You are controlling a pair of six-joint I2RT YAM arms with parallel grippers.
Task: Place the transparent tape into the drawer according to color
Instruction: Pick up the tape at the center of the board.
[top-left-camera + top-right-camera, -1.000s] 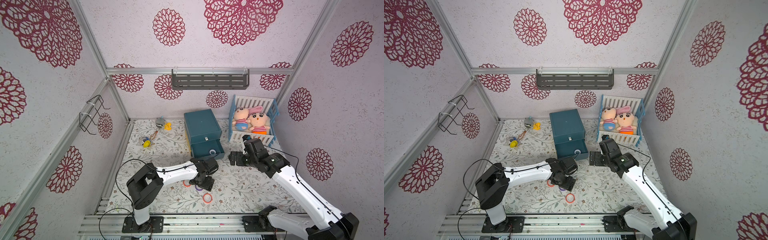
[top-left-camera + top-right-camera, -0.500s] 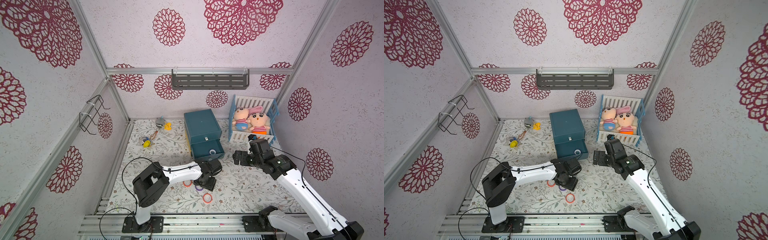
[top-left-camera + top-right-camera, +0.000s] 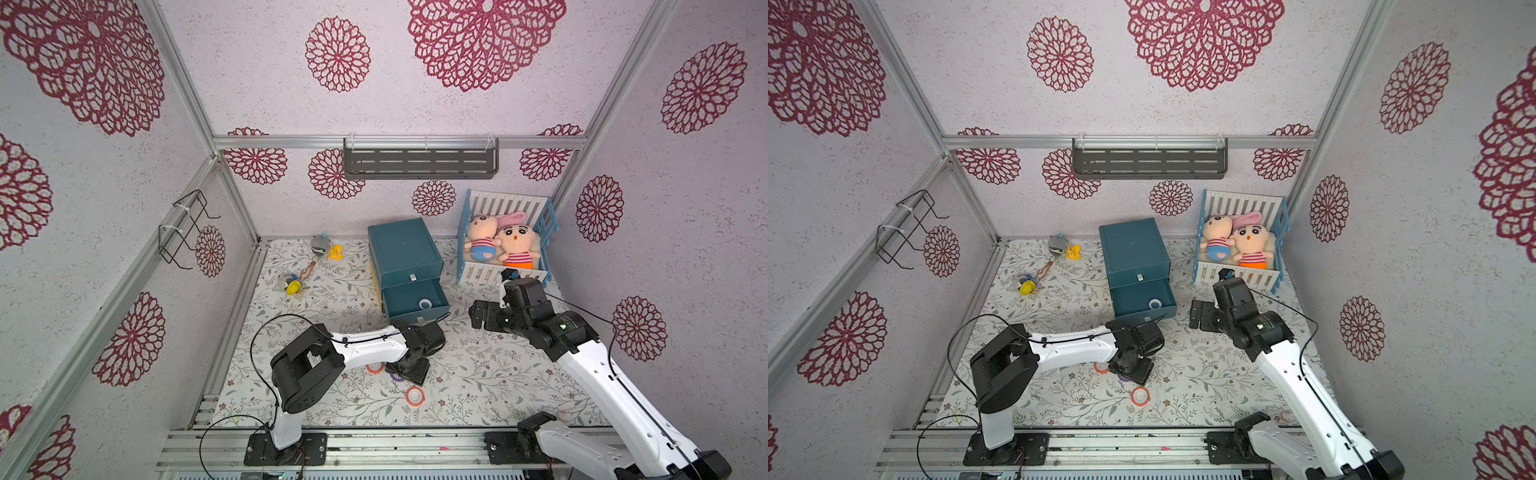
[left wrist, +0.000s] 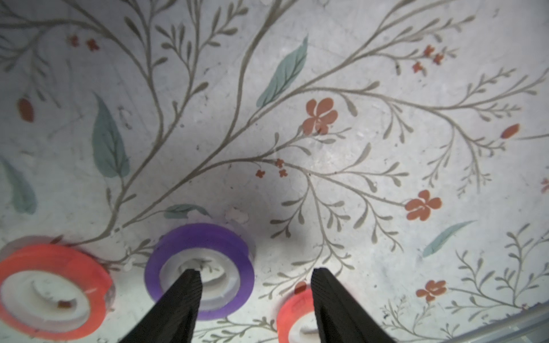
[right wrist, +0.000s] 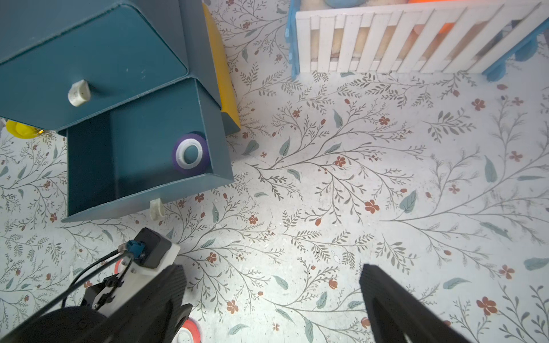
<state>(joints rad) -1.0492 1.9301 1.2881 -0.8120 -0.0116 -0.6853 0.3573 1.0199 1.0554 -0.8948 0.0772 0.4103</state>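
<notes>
A purple transparent tape (image 4: 205,236) lies flat on the floral mat. My left gripper (image 4: 255,274) is open and down over it, with one finger in its white core and the other outside the ring, over a red-orange tape (image 4: 292,311). A second red-orange tape (image 4: 50,288) lies beside the purple one. In both top views the left gripper (image 3: 409,370) (image 3: 1133,370) covers most of the purple tape (image 3: 395,377). Another purple tape (image 5: 191,153) (image 3: 424,304) lies in the open lower drawer (image 3: 419,312). My right gripper (image 5: 271,285) (image 3: 482,318) hangs open and empty, right of the drawer.
The teal drawer cabinet (image 3: 405,249) stands at the back middle, its upper drawer shut. A crib with two plush dolls (image 3: 503,245) is at the back right. Keychain toys (image 3: 293,284) lie at the back left. One red-orange tape (image 3: 415,395) sits near the front edge.
My left gripper has shifted a little to the right over the purple tape and its jaws have narrowed. The right arm has drawn back to the right, away from the drawer.
</notes>
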